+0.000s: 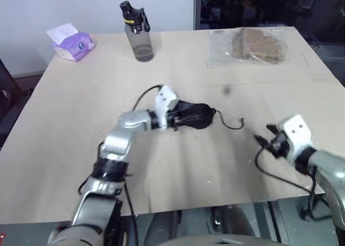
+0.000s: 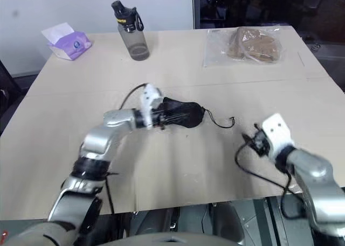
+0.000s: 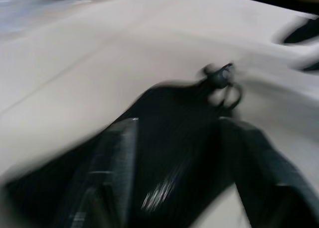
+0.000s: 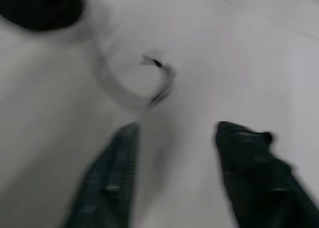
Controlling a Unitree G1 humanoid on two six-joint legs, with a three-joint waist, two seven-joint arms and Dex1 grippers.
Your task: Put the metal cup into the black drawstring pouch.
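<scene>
A light wooden table (image 1: 81,111) is seen across most of the head views. Near its upper left corner a purple tissue box (image 1: 71,42) is placed, and just right of it a grey transparent bottle (image 1: 137,33) with a black cap is stood upright. At the upper right a clear plastic bag (image 1: 252,46) of brown items is laid flat. At the centre the black drawstring pouch (image 1: 195,116) is laid, its thin cord (image 1: 232,125) trailed to the right.
</scene>
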